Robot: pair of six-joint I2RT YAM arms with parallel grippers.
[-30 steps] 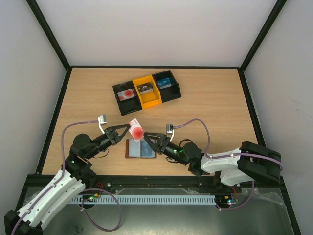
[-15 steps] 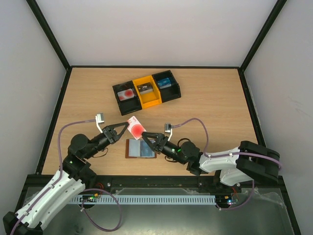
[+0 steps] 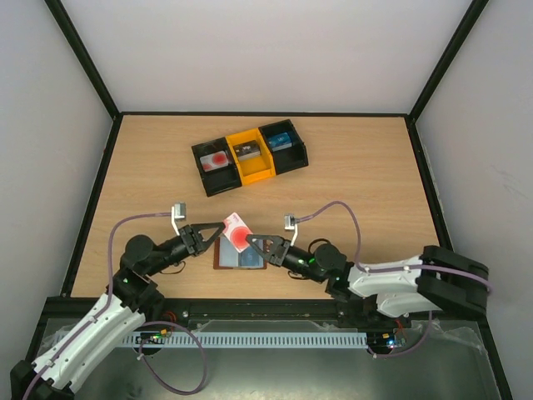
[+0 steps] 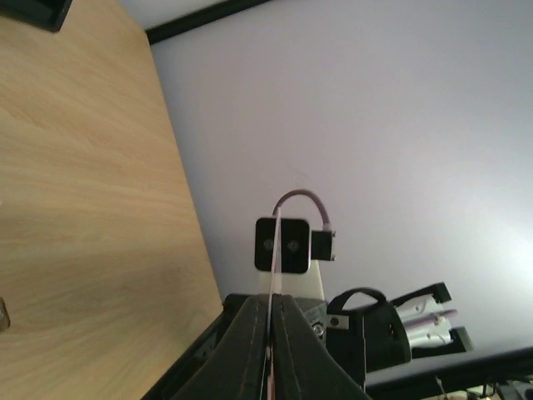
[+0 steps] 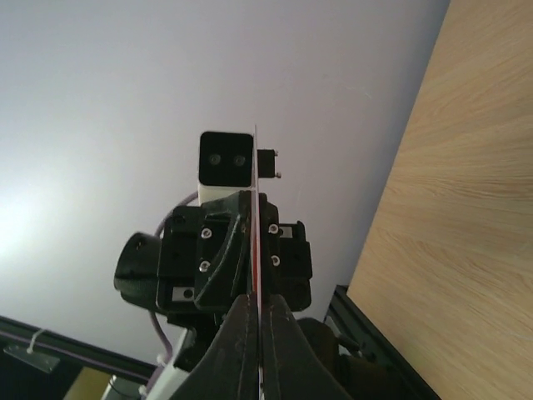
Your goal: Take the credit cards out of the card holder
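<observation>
A whitish credit card [image 3: 236, 231] with a red round mark hangs high above the open card holder [image 3: 239, 259], a brown wallet with blue-grey pockets lying flat on the table. My left gripper [image 3: 219, 230] is shut on the card's left edge. My right gripper [image 3: 253, 242] is shut on its right edge. In the left wrist view the card [image 4: 276, 250] shows edge-on as a thin line running out of the closed left gripper [image 4: 271, 305]. The right wrist view shows the same card [image 5: 255, 179] edge-on, pinched in the right gripper [image 5: 258, 305].
A three-part tray [image 3: 250, 154], black with a yellow middle, stands at the back of the table with a card in each compartment. Black frame rails [image 3: 98, 192] border the wooden tabletop [image 3: 358, 192]. Both arms' cables arch above the table near the wallet.
My right gripper has closed on the card's right edge. The card, held by the left gripper throughout, has shifted slightly toward the near edge and turned a little.
</observation>
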